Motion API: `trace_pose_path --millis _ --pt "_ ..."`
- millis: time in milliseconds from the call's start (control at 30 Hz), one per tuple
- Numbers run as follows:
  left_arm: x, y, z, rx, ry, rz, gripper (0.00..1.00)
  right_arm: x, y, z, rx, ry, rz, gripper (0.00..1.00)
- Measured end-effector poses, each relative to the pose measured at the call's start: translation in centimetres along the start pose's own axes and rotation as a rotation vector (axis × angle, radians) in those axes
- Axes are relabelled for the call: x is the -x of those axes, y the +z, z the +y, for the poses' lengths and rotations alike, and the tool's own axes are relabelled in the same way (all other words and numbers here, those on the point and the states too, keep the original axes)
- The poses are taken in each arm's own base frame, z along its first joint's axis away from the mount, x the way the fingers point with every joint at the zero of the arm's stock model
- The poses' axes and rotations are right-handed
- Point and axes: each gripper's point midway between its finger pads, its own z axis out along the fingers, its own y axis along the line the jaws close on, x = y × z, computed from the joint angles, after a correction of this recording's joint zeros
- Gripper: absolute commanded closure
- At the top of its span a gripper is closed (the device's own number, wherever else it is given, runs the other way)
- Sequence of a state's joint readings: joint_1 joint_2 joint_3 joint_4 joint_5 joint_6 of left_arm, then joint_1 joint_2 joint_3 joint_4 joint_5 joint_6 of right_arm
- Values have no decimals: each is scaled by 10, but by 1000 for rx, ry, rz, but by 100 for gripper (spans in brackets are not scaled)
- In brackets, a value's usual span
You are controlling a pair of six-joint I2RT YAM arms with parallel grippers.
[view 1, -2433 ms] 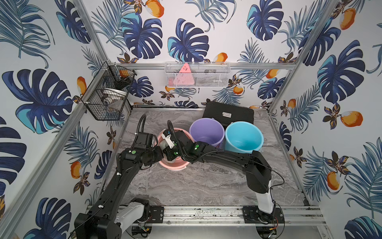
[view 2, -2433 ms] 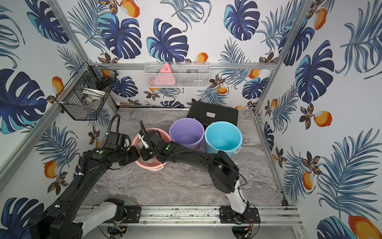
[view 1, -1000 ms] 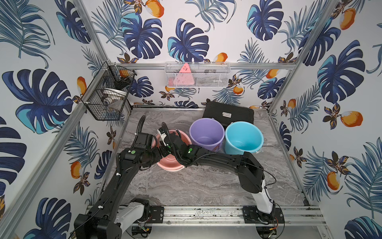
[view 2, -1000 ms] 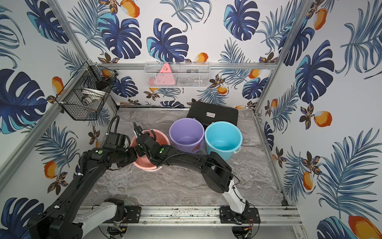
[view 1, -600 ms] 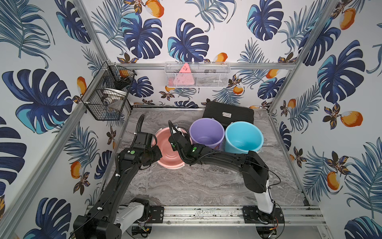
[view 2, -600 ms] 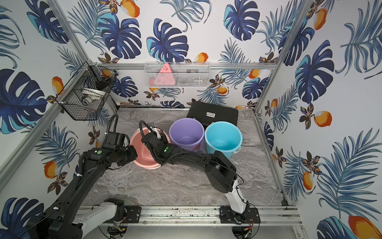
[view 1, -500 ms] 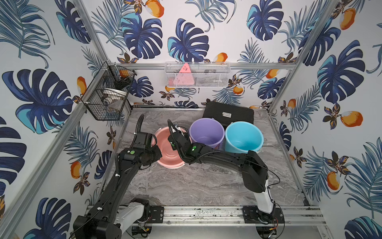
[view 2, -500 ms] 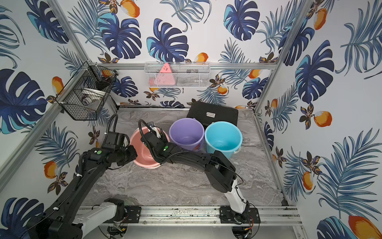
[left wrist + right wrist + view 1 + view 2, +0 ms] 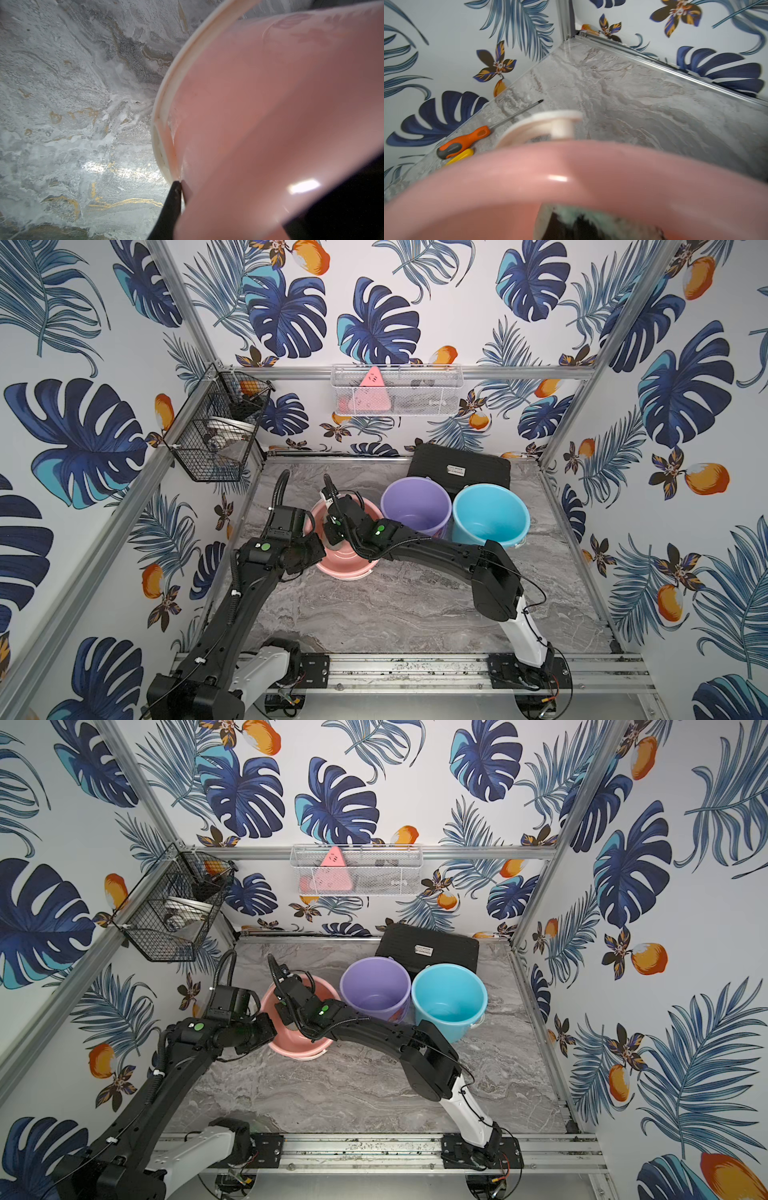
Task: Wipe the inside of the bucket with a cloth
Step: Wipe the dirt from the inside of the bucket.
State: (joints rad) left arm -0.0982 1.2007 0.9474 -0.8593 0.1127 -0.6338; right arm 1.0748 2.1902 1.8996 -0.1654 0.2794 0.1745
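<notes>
Left gripper clamped — right gripper closed, tilted downward; both close together.

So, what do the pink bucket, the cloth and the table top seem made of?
Pink bucket: smooth glossy plastic, judging by the bright highlight on its wall. Cloth: soft fuzzy fabric, pale green, fluffy at the edge. Table top: grey veined marble look, perhaps only a printed sheet.

- Your pink bucket: smooth glossy plastic, a bright highlight on its wall.
- Your cloth: soft, fuzzy grey-green fabric, matt.
- Counter under you: polished marble-look surface, grey with gold veins.
- Screwdriver: orange plastic handle, bare metal shaft.
- Black basket: metal wire mesh.
</notes>
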Motion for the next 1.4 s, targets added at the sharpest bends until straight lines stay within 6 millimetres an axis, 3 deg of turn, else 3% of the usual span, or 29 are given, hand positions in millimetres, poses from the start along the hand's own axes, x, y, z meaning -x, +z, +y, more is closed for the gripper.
trace_pose_path --millis 133,367,500,600,833,1200,1400 --pt "-2 3 1 4 -2 16 100 -6 1 -6 -38 -6 5 100" --pt "6 0 -2 7 -10 18 100 -24 -16 -68 -281 1 12 100" --pt "9 3 -2 18 -18 30 100 -22 -20 -55 -208 -23 21 100" --pt "8 6 -2 21 -21 46 100 -25 -10 -35 -119 -52 51 100" --pt "7 7 -2 24 -26 62 100 -51 14 -18 -38 -86 136 100" --pt "3 13 -6 8 -26 104 100 -90 20 -31 -75 -103 197 100" --pt "3 16 -10 -17 -31 106 100 -86 36 -60 -228 -78 162 100"
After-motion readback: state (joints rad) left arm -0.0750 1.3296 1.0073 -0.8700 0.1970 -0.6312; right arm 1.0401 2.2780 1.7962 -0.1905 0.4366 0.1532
